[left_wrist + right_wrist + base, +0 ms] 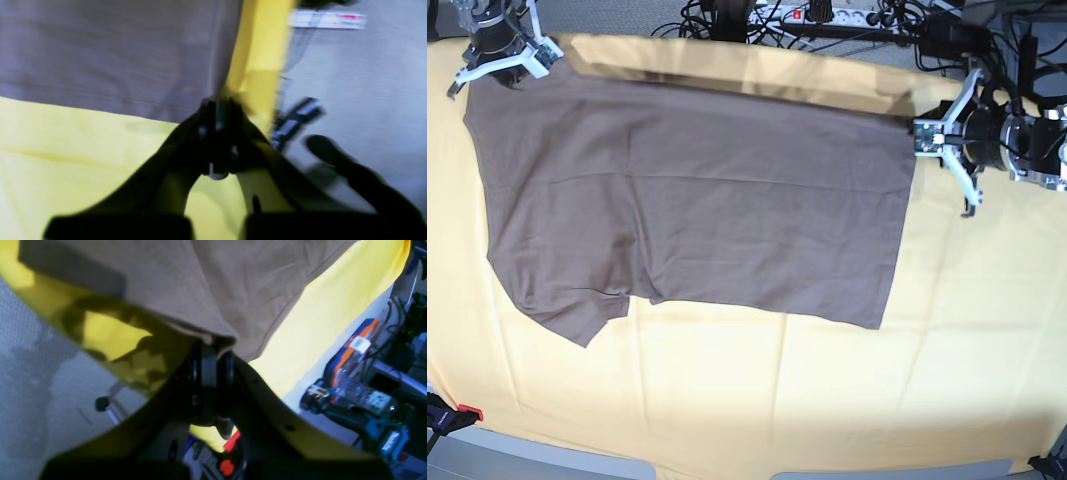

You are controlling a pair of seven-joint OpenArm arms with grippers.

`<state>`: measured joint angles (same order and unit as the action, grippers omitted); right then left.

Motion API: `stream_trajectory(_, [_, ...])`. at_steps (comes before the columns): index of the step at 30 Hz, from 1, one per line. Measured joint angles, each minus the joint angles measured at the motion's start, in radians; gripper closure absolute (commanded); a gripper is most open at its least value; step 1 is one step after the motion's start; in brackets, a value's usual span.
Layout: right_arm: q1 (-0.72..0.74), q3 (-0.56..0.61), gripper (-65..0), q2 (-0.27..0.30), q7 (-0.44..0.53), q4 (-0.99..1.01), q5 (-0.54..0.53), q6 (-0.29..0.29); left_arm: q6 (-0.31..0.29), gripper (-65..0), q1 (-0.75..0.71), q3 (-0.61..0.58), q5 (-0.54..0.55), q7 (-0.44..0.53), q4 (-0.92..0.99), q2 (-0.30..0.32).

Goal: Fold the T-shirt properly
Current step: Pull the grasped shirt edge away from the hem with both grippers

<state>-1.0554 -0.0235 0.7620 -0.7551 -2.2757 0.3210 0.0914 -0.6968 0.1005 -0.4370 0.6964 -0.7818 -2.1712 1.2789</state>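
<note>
The shirt [697, 200] is lying spread across the yellow cloth [757, 400] that is covering the table, its far edge raised off the cloth and throwing a dark band of shadow behind it. The two arms are gripping that far edge at its two corners, well apart from each other. The right gripper [499, 62] is sitting at the far corner on the left of the base view, and its wrist camera is showing the jaws pressed together on a bunched fold of the taupe fabric [213, 290], which is draping up and away from the pinch. The left gripper [924, 130] is holding the opposite far corner on the right of the base view; its wrist picture is blurred, but the jaws [218, 113] look to be closed tight on the shirt's edge where the fabric [116, 56] is meeting the cloth [66, 150]. The near part of the shirt is resting flat, with one short sleeve [577, 315] sticking out at the near left and the hem side running down at the right. Cables and a power strip [827, 12] are lying beyond the table's far edge, and a cordless drill [360, 416] is showing past the cloth in the right wrist view
</note>
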Motion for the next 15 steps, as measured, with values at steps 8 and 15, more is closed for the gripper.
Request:
stream_trajectory(8, [0.154, -0.037, 0.0, 0.000, 0.084, 0.001, -0.235, 0.145, 0.000, 0.0, 0.000, 0.000, -0.200, 0.069, 0.027, -0.129])
stream_trajectory(15, [0.278, -0.037, 0.0, 0.000, 0.096, 0.005, -0.322, 0.209, 0.084, 0.0, 0.000, 0.000, -0.355, 0.137, 0.091, -0.169])
